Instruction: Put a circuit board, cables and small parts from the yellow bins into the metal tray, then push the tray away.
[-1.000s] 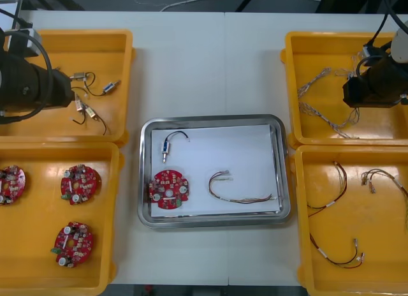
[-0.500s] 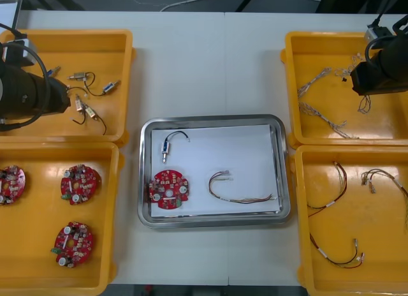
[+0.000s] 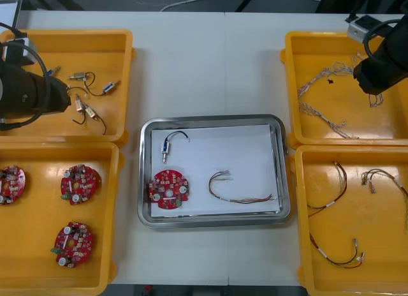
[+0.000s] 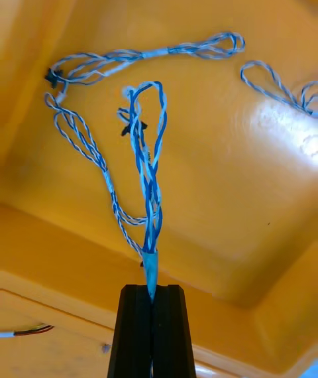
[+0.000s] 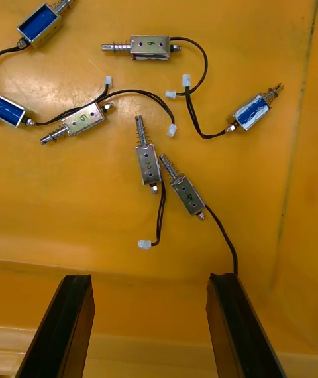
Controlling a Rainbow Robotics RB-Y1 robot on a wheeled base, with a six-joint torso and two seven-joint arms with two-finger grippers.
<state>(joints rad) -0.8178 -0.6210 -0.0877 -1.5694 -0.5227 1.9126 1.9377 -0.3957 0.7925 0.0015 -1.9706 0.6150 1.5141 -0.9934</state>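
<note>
Right claw (image 4: 152,288): closed, fingers pinching the middle of a twisted blue and white cable (image 4: 149,172). The cable's looped length hangs from my fingertips over the floor of the far right yellow bin (image 3: 319,38). I cannot tell whether it touches that floor. More blue and white cables (image 4: 132,56) lie loose on the bin floor beside it.

Left claw (image 5: 149,278): open, fingers well apart, gripping nothing. It hovers above the far left yellow bin (image 3: 95,36), over a scatter of small metal parts (image 5: 147,164) with thin black leads.

Metal tray (image 3: 213,119): white inside, it sits on the surface (image 3: 210,66) between the two pairs of bins. It holds a round red circuit board (image 3: 169,189) in its near left corner, one small metal part (image 3: 167,146) with a black lead at its far left, and a red and yellow cable (image 3: 239,194) near the middle.

Near left bin (image 3: 60,148): three round red circuit boards. Near right bin (image 3: 357,149): several thin cables, lying apart from one another.
</note>
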